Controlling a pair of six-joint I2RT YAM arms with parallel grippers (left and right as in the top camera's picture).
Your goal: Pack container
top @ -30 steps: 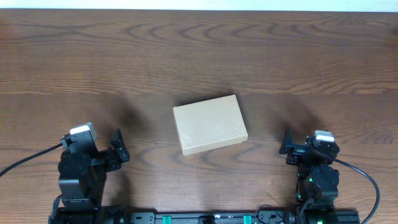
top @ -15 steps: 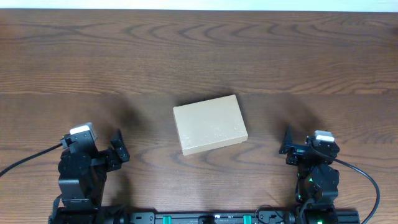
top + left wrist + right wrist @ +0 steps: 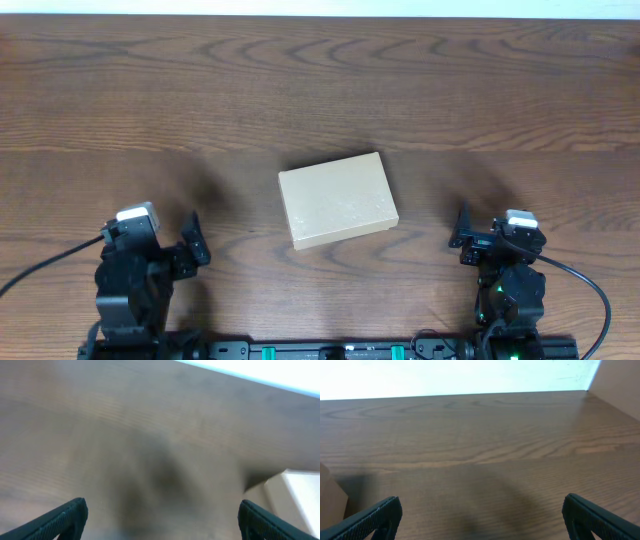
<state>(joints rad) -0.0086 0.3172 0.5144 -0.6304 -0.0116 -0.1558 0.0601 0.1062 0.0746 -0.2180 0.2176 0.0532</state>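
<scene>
1. The table (image 3: 320, 90) carries only the container (image 3: 338, 200), lying closed and slightly skewed at its middle, between the two arms and apart from both. No item to pack shows in any view, so the task may stall for want of contents.
2. The container's flap looks flush; prying it with one gripper risks sliding the light box unless the other pins it.
3. The left gripper (image 3: 192, 240) has its fingers spread apart, and its wrist view is blurred, so a misjudged reach could knock the box.
4. The right gripper (image 3: 460, 232) is likewise spread wide, holding nothing.
</scene>
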